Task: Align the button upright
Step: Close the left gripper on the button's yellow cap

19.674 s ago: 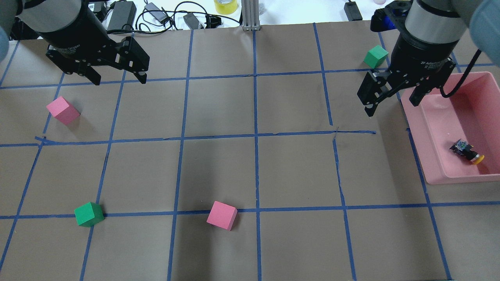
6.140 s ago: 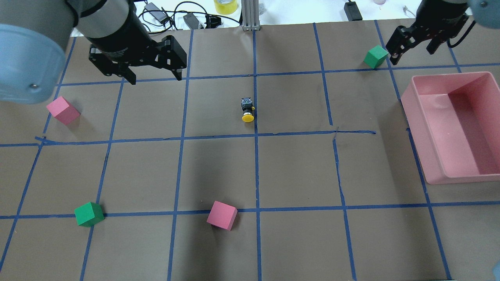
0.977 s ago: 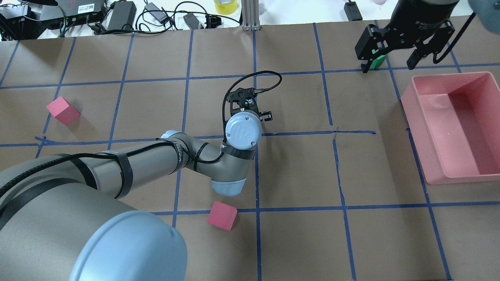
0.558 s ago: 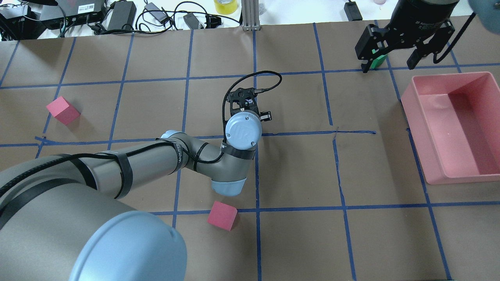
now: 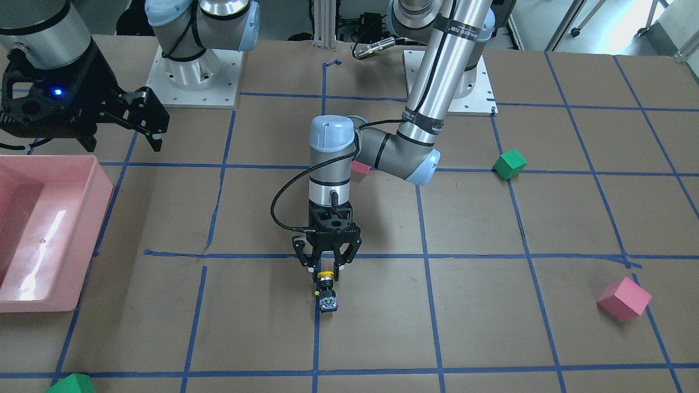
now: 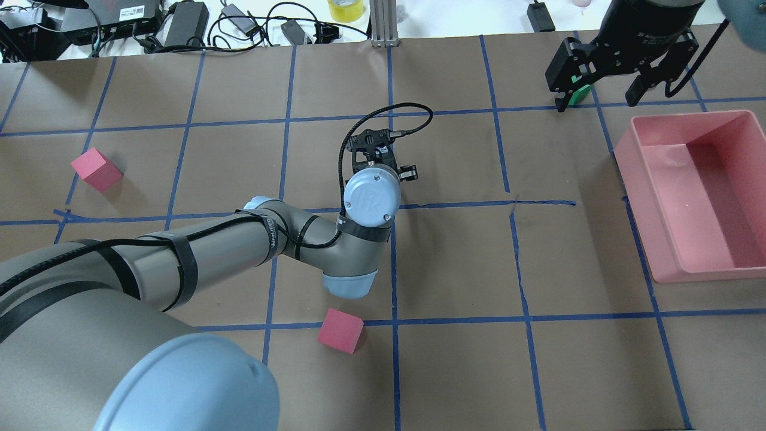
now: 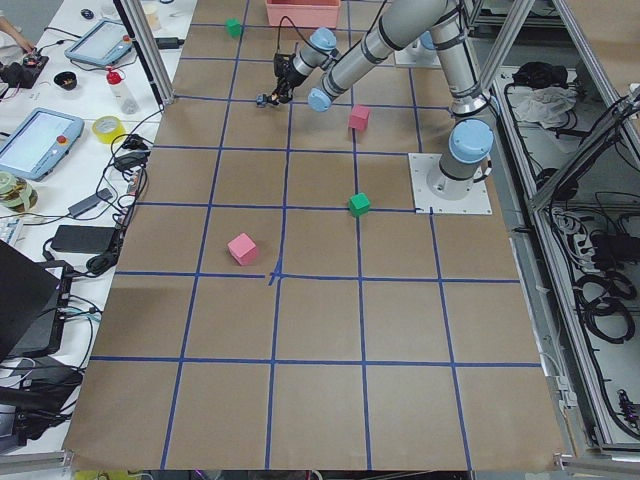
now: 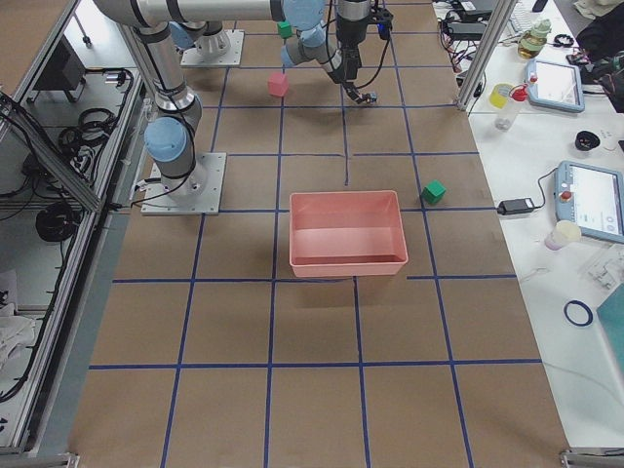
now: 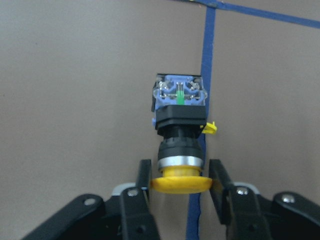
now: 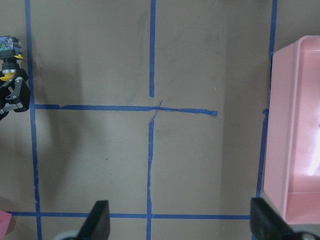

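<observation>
Left gripper point(image 9: 180, 170) closed on the button point(image 9: 179, 120) by its yellow cap, at 6 o'clock of the body. Judged light and rigid; the smooth cap may slip, the black body grips better

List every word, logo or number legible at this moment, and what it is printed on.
"UR": faint logo on the round wrist cap of the left arm.
White print on the left arm's elbow joint: too blurred to read.
White print on the right arm's black wrist housing: too small to read.
White label on a black box on the back bench: too small to read.
The button: no readable marking.
</observation>
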